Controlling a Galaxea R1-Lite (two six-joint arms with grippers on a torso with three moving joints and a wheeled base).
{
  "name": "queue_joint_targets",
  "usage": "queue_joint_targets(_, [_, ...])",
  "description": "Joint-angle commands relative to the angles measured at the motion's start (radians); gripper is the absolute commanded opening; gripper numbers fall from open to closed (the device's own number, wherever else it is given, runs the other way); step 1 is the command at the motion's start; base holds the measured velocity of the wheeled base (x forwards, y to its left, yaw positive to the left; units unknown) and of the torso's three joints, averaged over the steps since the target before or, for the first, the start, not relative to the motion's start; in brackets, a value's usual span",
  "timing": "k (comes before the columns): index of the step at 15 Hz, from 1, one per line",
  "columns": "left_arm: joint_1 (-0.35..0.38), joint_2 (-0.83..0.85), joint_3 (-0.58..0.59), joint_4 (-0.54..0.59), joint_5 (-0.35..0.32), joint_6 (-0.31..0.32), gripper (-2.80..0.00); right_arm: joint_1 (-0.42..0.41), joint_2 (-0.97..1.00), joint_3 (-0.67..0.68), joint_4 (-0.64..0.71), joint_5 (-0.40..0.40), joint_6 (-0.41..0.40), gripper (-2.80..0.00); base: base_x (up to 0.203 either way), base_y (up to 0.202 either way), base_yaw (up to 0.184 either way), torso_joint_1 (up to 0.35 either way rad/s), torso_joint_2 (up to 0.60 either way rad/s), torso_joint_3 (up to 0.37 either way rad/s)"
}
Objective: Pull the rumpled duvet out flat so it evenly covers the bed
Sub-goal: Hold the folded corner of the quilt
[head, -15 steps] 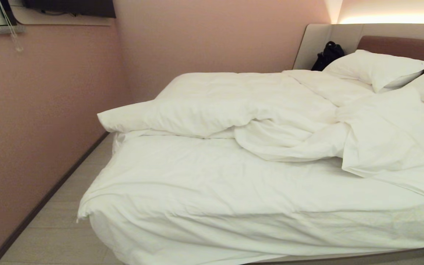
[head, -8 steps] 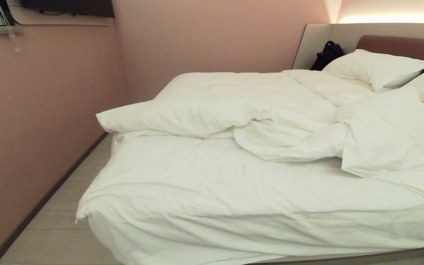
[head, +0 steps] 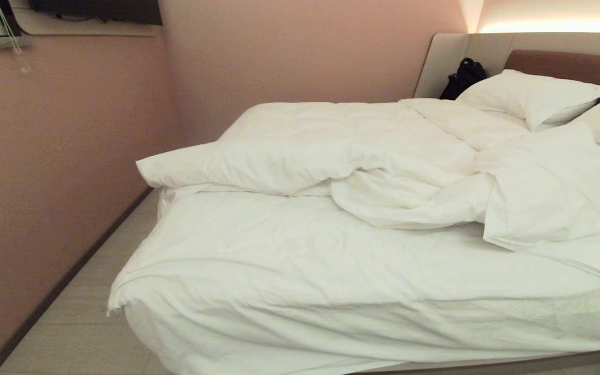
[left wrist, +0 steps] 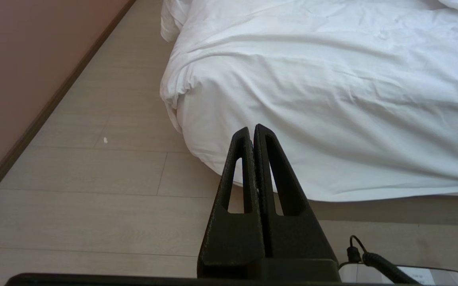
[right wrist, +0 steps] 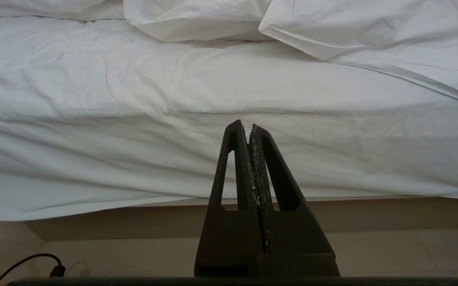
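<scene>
**A:** so where are the robot's hands in this one? nothing shows up in the head view.

**B:** only the wrist views catch them. Nearest thing is the left hand (left wrist: 254,128), its fingers pressed together tip to tip with nothing between them, hanging above the pale wood floor (left wrist: 94,186) just off the bed's near corner. The right hand (right wrist: 246,125) is closed the same way, gripping nothing, in front of the long side of the mattress. Neither touches any fabric. There's a black cable (left wrist: 372,260) trailing near the left one.

**A:** and the bed itself?

**B:** the bed (head: 487,364) is low and wide, its beige base just peeking out under the hanging fitted sheet (head: 305,271). The whole near half is only creased sheet, uncovered.

**A:** so where's the duvet?

**B:** the duvet (head: 341,151) is bunched across the far half. One puffy end sticks out over the bed's left edge toward the pink wall (head: 60,146), the middle is crumpled into folds, and a flap on the right is turned over and lies on the sheet.

**A:** anything past it?

**B:** a pillow (head: 534,96) beyond the heap, another cut off at the right edge, then the headboard (head: 565,62) with a black bag (head: 464,75) leaning against its grey part.
</scene>
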Motion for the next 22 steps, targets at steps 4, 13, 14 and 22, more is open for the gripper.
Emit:
queue_joint_targets(4, [0.000,0.000,0.002,0.001,0.001,-0.006,-2.80,0.000,0.000,0.000,0.000,0.001,0.000,-2.80,0.000,0.000,0.000,0.000,0.00,0.000])
queue_joint_targets(13, [0.000,0.000,0.002,0.001,0.002,-0.006,-2.80,0.000,0.000,0.000,0.000,0.000,0.000,-2.80,0.001,-0.020,-0.003,0.001,0.00,0.001])
queue_joint_targets(14, [0.000,0.000,0.002,0.001,0.002,-0.006,-2.80,0.000,0.000,0.000,0.000,0.000,0.000,-2.80,0.000,0.000,0.000,0.000,0.00,0.000])
queue_joint_targets(22, [0.000,0.000,0.002,0.001,0.002,-0.002,-2.80,0.000,0.000,0.000,0.000,0.000,0.000,-2.80,0.000,0.000,0.000,0.000,0.00,0.000])
